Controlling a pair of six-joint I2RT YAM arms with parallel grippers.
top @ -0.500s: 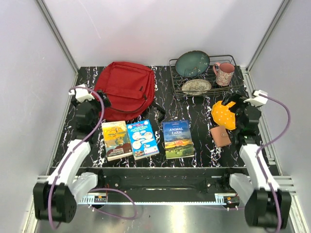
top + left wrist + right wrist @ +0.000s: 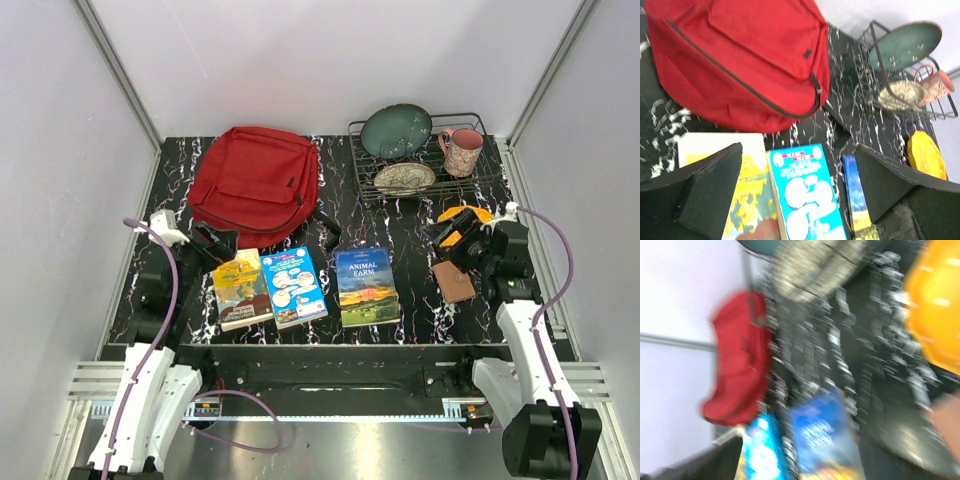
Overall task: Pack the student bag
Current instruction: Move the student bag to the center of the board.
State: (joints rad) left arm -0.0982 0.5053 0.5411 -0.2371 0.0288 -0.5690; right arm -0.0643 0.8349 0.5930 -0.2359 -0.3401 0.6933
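Black marbled tabletop (image 2: 405, 230) carries everything. The student bag (image 2: 255, 185) lies flat at the back left, front pocket up, and three books sit in a row near the arms: a yellow book (image 2: 240, 288), a blue book (image 2: 293, 285) and an Animal Farm book (image 2: 365, 285).

The left hand (image 2: 215, 243) hangs just behind the yellow book, released, its fingers (image 2: 710, 185) spread wide with nothing between them. The right hand (image 2: 455, 245) sits between an orange object (image 2: 462, 215) and a brown wallet (image 2: 453, 281); whether it is released or clenched cannot be told.

The main risk is the bag itself: its zips look shut, so a book pushed at it would likely just shove the soft fabric across the tabletop. The yellow and blue books lie edge to edge, so a wide grasp could catch both. A black strap (image 2: 328, 232) trails toward the books and could snag.

Only the left wrist view shows the zip lines and pocket tab up close. Only the top view shows the wallet whole. The right wrist view is smeared with blur.
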